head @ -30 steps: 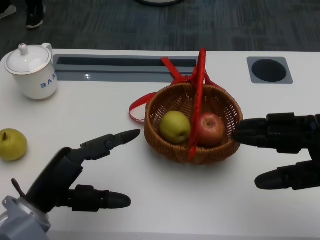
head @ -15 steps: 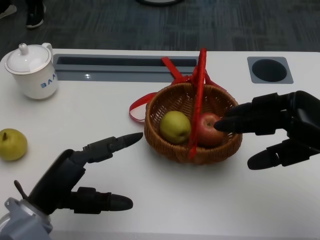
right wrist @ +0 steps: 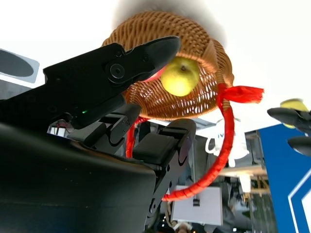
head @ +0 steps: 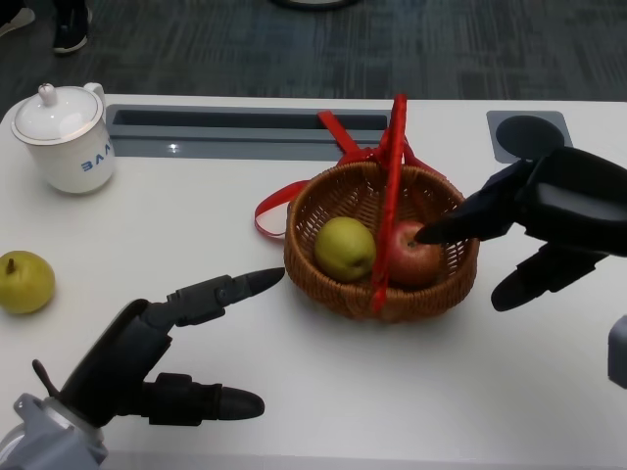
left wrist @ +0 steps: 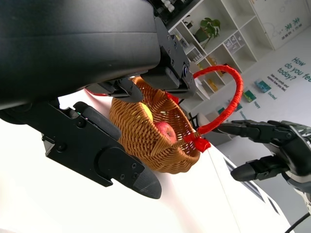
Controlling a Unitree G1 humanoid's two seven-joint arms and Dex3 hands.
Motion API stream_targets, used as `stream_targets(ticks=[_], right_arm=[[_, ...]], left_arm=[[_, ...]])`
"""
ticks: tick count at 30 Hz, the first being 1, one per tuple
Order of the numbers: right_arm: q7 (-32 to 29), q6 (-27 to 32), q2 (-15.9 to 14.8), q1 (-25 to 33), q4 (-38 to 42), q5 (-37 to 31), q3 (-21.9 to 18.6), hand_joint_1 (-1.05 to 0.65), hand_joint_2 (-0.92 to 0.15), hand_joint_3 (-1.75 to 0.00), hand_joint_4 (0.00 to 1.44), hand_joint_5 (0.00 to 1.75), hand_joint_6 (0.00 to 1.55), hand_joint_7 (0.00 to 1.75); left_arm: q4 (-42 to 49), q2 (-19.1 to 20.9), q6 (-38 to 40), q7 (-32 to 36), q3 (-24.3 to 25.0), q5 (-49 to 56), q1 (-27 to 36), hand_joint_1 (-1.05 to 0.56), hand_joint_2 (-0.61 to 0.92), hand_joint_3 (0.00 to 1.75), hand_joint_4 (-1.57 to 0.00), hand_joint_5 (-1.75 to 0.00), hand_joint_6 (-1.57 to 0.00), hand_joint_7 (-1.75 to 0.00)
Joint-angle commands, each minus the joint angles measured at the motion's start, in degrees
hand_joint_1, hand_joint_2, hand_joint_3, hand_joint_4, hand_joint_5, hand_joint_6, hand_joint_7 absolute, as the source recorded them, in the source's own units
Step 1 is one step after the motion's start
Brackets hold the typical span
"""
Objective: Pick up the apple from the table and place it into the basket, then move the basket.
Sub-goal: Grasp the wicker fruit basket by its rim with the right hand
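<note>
At eight o'clock the left hand waits with fingers spread, holding nothing; at three o'clock the right hand, also empty and spread, points a fingertip over the wicker basket at centre, where the red apple sits beside a green fruit. Light and stiff, the basket is probably best lifted by its red handle, held level
</note>
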Motion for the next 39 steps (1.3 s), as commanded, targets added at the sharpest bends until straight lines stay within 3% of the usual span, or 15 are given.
stream_targets(ticks=[1,10,17,23,29,34,39], right_arm=[[-1.2,1.11,-1.81,-2.78,1.21,-2.97,3.58,-0.82,-0.75,-0.01,0.85,0.01,0.75,0.01],[0.97,4.01,-1.53,-8.02,5.77,-5.71,11.74,-0.97,-0.78,0.0,0.66,0.0,0.58,0.0],[4.97,6.24,0.26,-10.06,9.73,-3.89,14.9,-0.97,-0.71,0.0,0.49,0.0,0.48,0.0],[2.87,10.87,2.35,-12.6,11.19,-9.77,21.05,-0.92,-0.69,0.0,0.4,0.01,0.45,0.0],[-9.0,10.7,4.0,-13.88,12.31,-16.9,27.59,-0.76,-0.72,-0.01,0.62,0.05,0.63,0.03],[-18.16,10.96,5.61,-14.41,14.11,-21.97,33.26,-0.74,-0.75,-0.01,0.82,0.07,0.79,0.04],[-27.39,9.72,6.69,-14.85,16.58,-24.32,37.04,-0.61,-0.8,-0.01,1.01,0.1,0.96,0.05]], left_arm=[[-0.44,0.38,-0.2,-0.04,0.47,0.05,0.23,-0.53,0.72,0.0,-0.56,0.0,-0.54,0.0],[-0.46,0.03,-0.59,0.4,0.54,0.48,0.01,-0.53,0.71,0.0,-0.57,-0.01,-0.55,-0.01],[-1.57,-0.18,0.04,0.79,0.96,0.88,0.5,-0.54,0.73,0.01,-0.56,0.0,-0.55,0.0],[-2.5,-0.52,0.07,1.0,1.52,0.53,1.48,-0.52,0.73,0.0,-0.56,0.0,-0.56,0.0],[-2.48,-1.37,-0.77,1.32,1.98,0.59,1.83,-0.49,0.72,0.0,-0.58,-0.01,-0.57,-0.01],[-2.31,-2.12,-1.95,2.12,2.34,1.02,1.95,-0.47,0.72,0.0,-0.59,-0.01,-0.58,-0.01],[-2.21,-2.74,-2.99,3.25,2.61,1.74,2.2,-0.47,0.73,0.0,-0.61,-0.01,-0.59,-0.01]])
